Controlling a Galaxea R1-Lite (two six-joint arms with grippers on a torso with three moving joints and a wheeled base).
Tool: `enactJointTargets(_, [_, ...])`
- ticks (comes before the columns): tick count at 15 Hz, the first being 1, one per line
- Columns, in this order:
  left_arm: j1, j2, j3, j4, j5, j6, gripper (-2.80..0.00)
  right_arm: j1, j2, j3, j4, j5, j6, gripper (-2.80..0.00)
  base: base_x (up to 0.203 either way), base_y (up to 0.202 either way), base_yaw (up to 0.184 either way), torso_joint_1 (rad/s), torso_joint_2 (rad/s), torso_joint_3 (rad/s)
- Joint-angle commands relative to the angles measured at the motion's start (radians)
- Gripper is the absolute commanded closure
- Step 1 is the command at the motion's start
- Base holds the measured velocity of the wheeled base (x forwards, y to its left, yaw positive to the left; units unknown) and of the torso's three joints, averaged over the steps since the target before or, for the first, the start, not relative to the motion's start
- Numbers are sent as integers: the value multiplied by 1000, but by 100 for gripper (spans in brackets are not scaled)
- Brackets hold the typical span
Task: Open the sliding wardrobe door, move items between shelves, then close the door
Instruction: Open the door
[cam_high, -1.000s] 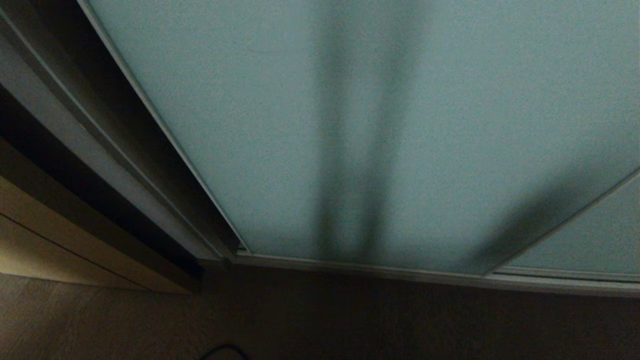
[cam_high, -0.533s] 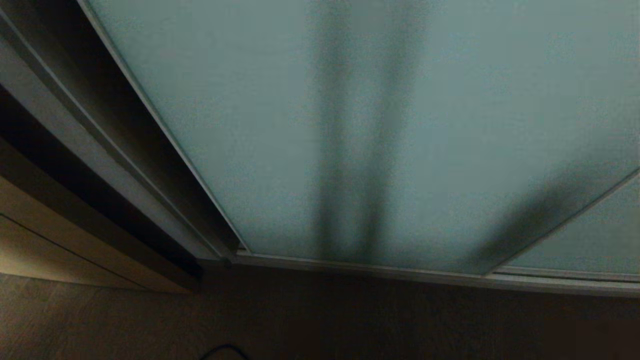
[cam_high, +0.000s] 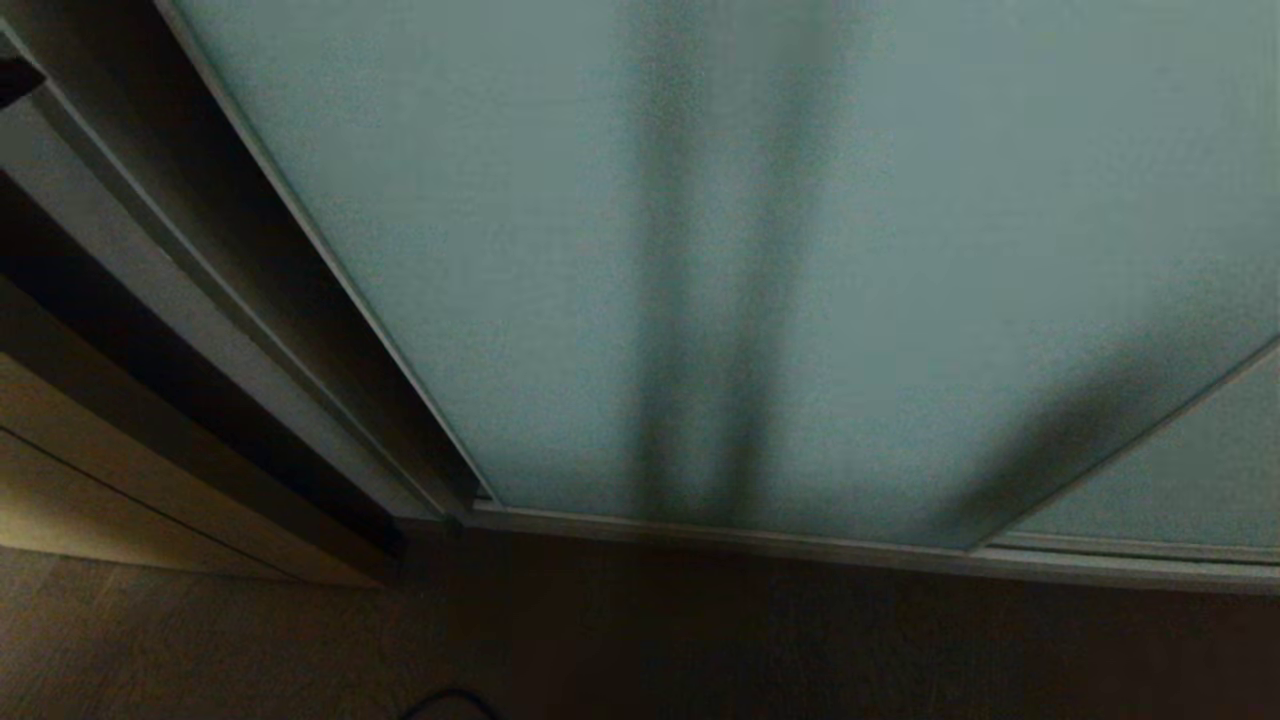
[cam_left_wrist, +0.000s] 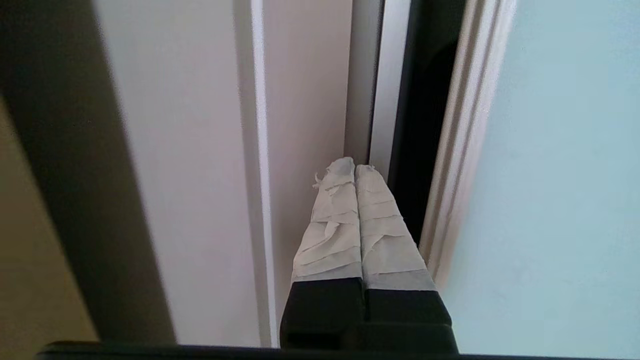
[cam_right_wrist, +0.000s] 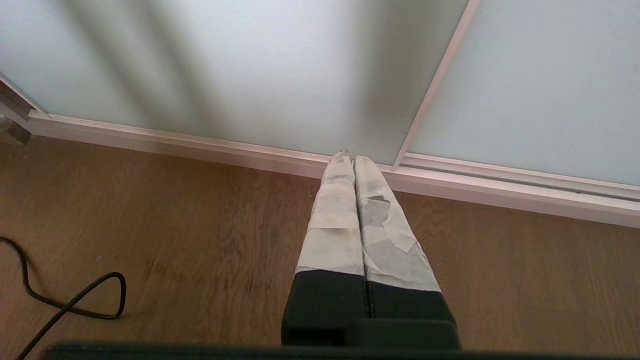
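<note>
No text, label, brand, number or sign can be read in any of the views.
</note>
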Motion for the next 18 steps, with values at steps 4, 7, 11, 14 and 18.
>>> enactJointTargets(4, [0,91,-72,-5,-6,-1,0,0,2,2,0,0,0,0,0,0,0,0,0,0])
enactJointTargets(7, [-2,134,-88,1,-48,-21,0,0,2,0,0,0,0,0,0,0,0,0,0,0])
enactJointTargets(11, [-2,174,-120,14,-82,-42,0,0,2,0,0,0,0,0,0,0,0,0,0,0])
enactJointTargets(14, [-2,218,-185,34,-85,-41,0,0,2,0,0,0,0,0,0,0,0,0,0,0])
enactJointTargets(18, [-2,250,-210,47,-121,-42,0,0,2,0,0,0,0,0,0,0,0,0,0,0])
